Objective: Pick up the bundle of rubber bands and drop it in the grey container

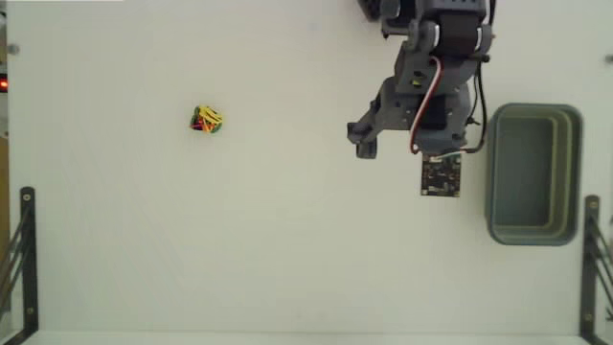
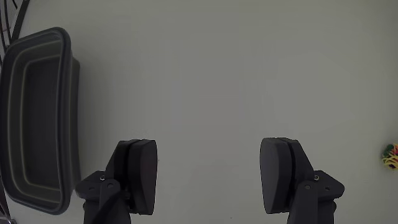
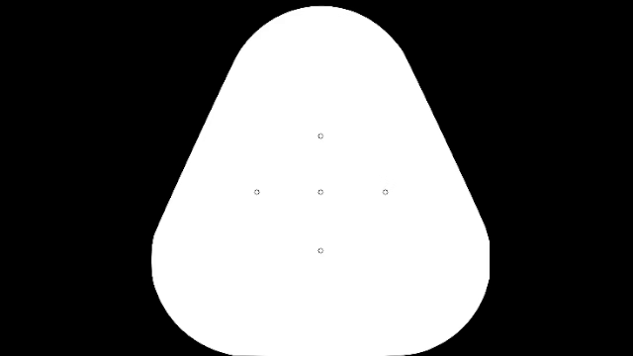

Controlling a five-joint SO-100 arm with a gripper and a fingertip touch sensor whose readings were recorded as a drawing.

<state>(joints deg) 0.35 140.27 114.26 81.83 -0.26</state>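
The bundle of rubber bands (image 1: 206,120) is a tiny yellow, red and green clump lying alone on the white table, left of centre in the fixed view. In the wrist view the bundle (image 2: 390,155) peeks in at the right edge. The grey container (image 1: 493,172) stands at the right, with nothing visible inside, and appears as a dark tub (image 2: 69,112) at the wrist view's left. My gripper (image 1: 407,158) hovers just left of the container, far from the bundle. Its jaws (image 2: 211,155) stand wide open with only bare table between them.
Black metal brackets stand at the lower left (image 1: 24,259) and lower right (image 1: 594,259) table edges. The arm's body (image 1: 441,38) comes in from the top. A small circuit board (image 1: 441,175) hangs on the wrist beside the container.
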